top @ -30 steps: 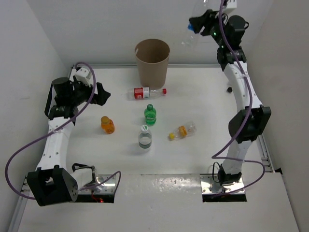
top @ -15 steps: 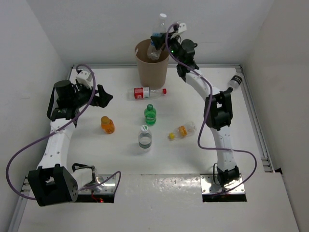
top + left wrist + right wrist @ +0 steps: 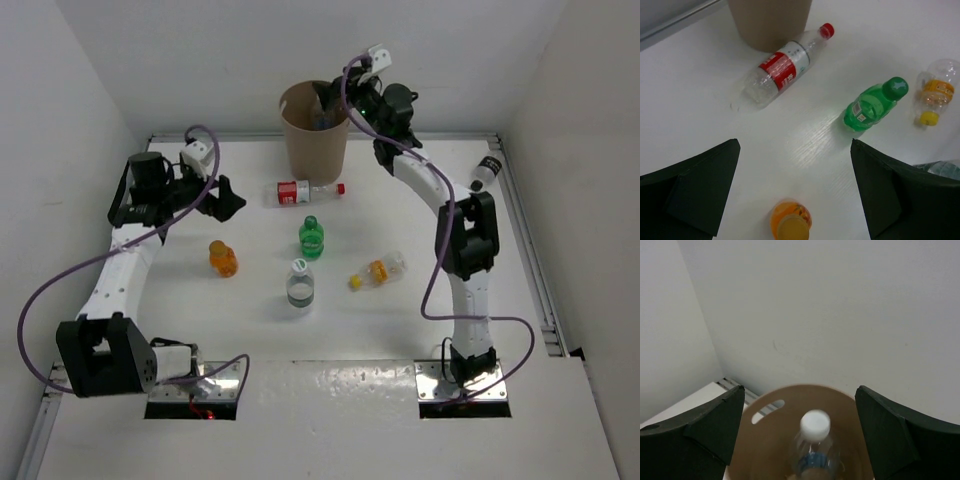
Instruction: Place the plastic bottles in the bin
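My right gripper (image 3: 335, 100) hangs open just over the rim of the tan bin (image 3: 315, 135). In the right wrist view a blue-labelled, white-capped bottle (image 3: 815, 440) sits free inside the bin (image 3: 765, 440), below the spread jaws of my right gripper (image 3: 800, 392). On the table lie a red-labelled bottle (image 3: 305, 190), a green bottle (image 3: 311, 237), an orange bottle (image 3: 222, 258), a clear white-capped bottle (image 3: 299, 283) and a yellow-capped bottle (image 3: 377, 271). My left gripper (image 3: 225, 198) is open and empty above the table, with the orange bottle (image 3: 790, 227) just below its jaws.
A dark-capped bottle (image 3: 484, 172) lies against the right rail. The bin stands at the table's back edge by the wall. The left wrist view also shows the red-labelled bottle (image 3: 785, 65), the green bottle (image 3: 872, 105) and the yellow-capped bottle (image 3: 935, 95).
My right arm swung from high at the right to over the bin and opened; the blue-labelled bottle left its jaws and now sits in the bin. The left gripper shifted slightly right.
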Controlling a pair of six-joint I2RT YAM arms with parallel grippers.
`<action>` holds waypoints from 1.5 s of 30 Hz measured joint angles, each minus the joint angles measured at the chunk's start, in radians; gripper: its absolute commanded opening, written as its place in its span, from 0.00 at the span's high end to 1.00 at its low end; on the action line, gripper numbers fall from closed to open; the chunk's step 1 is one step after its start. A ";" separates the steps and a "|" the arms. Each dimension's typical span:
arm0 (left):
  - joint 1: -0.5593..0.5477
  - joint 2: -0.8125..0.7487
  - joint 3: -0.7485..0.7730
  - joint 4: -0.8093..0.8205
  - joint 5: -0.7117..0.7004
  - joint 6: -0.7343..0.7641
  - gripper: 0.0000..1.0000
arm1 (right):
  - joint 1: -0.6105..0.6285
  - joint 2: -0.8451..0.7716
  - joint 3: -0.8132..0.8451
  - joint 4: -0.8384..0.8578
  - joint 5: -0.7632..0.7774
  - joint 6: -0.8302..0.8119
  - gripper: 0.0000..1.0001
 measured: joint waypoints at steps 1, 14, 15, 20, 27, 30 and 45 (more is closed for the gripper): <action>-0.010 0.025 0.033 -0.026 0.024 0.034 0.00 | -0.003 -0.033 -0.023 -0.003 -0.004 -0.001 0.10; -0.137 -0.199 0.056 -0.643 0.229 0.786 0.00 | -0.217 -0.701 -0.558 -0.153 -0.134 0.033 0.10; -0.167 -0.219 0.039 -0.673 0.235 0.819 0.00 | -0.235 -0.739 -0.604 -0.184 -0.142 0.034 0.10; -0.321 -0.248 -0.049 -0.689 0.237 0.828 0.00 | -0.314 -0.874 -0.799 -0.335 -0.179 0.034 0.09; -0.536 -0.180 -0.071 -0.492 0.176 0.672 0.00 | -0.406 -1.063 -1.001 -0.519 -0.212 0.028 0.09; -0.588 -0.143 -0.093 -0.380 0.132 0.601 0.00 | -0.443 -1.125 -1.036 -0.554 -0.215 0.026 0.07; -0.706 -0.085 -0.195 -0.112 0.075 0.400 0.61 | -0.509 -1.237 -1.107 -0.684 -0.268 0.005 0.10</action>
